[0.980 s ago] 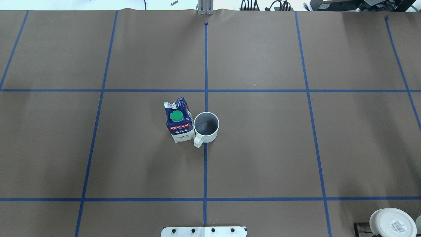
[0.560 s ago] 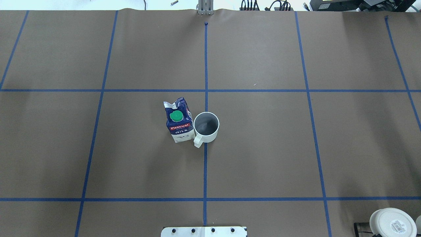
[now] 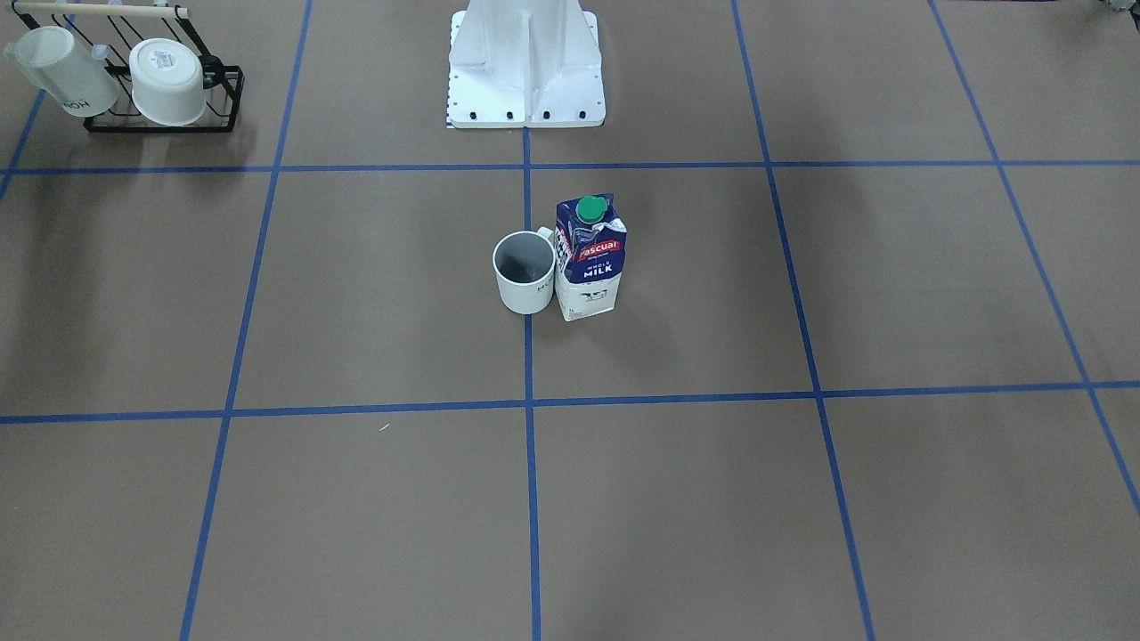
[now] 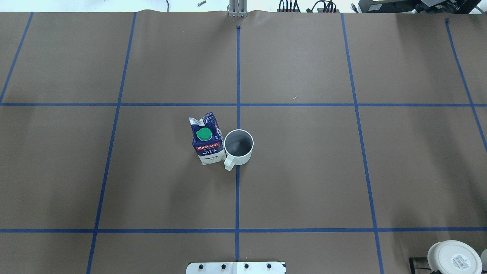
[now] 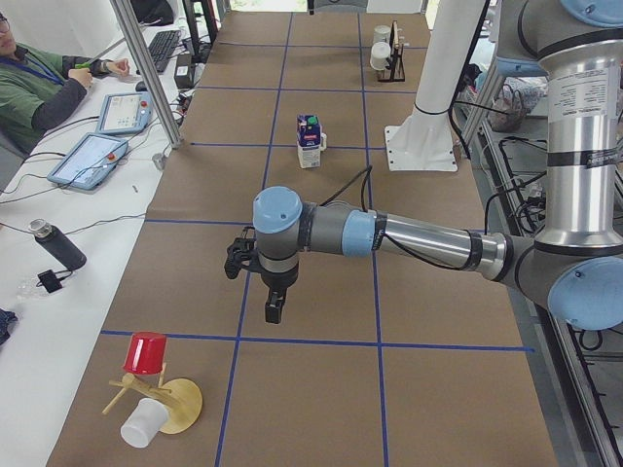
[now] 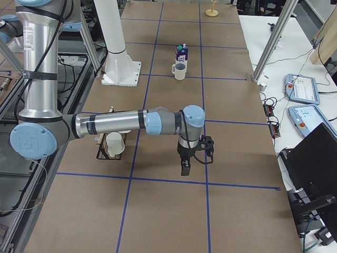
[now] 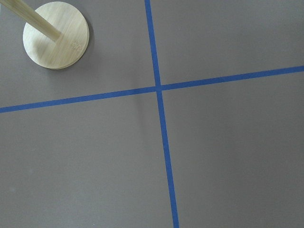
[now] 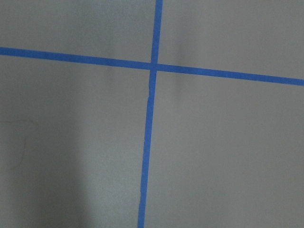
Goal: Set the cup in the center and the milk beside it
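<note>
The cup [image 4: 238, 147] stands upright in the center [image 4: 274, 160] of the brown tabletop, on the middle blue tape line, its handle toward the robot. The milk [image 4: 207, 140] stands upright against the cup's side, on the robot's left. Both also show in the front-facing view, the cup [image 3: 525, 271] and the milk [image 3: 590, 258]. My left gripper [image 5: 272, 309] hangs far off over the table's left end. My right gripper [image 6: 185, 167] hangs over the right end. Both show only in the side views, so I cannot tell whether they are open or shut.
A black rack [image 3: 160, 120] with two white mugs stands near the robot's right side. A wooden stand [image 5: 161, 404] with a red cup and a white cup is at the left end; its base [image 7: 56, 34] shows in the left wrist view. The robot's base [image 3: 525, 62] stands at mid table edge.
</note>
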`<state>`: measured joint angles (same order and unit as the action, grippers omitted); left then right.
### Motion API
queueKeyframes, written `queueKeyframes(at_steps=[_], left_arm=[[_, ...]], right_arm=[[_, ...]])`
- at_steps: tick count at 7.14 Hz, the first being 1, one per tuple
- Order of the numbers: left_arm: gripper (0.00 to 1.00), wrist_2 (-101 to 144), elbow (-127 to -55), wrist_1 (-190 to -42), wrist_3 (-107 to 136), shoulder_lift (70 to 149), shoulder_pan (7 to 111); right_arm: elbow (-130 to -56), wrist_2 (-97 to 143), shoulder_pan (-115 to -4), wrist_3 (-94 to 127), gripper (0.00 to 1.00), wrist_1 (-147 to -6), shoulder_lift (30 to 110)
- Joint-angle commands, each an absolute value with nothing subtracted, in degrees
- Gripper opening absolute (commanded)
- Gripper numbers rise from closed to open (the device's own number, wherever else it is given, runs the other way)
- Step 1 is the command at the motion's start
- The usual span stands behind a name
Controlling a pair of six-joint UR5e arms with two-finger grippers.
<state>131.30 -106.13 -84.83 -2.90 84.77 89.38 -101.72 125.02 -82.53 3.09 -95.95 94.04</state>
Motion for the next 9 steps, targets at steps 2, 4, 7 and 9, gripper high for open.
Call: queueKeyframes(at_steps=[2,4,7,9], left_arm=[[0.99,131.48,-106.08,-84.81,-2.9,84.2,89.38],[0.99,131.57,-104.6,-84.99,-2.9,84.29,89.12],[0.99,131.66,-104.68,-84.9,-2.9,84.29,89.12],[0.99,131.57,-104.5,-84.9,-2.9,84.29,89.12]], right_arm=[[-101.25,126.3,-82.53,3.16,1.0,-96.06,94.13],[-101.25,126.47,-82.53,3.08,1.0,-96.06,94.22],[-101.25,126.91,-82.53,3.08,1.0,-96.06,94.39],[-101.25,127.0,-82.53,3.08,1.0,-96.06,94.39]])
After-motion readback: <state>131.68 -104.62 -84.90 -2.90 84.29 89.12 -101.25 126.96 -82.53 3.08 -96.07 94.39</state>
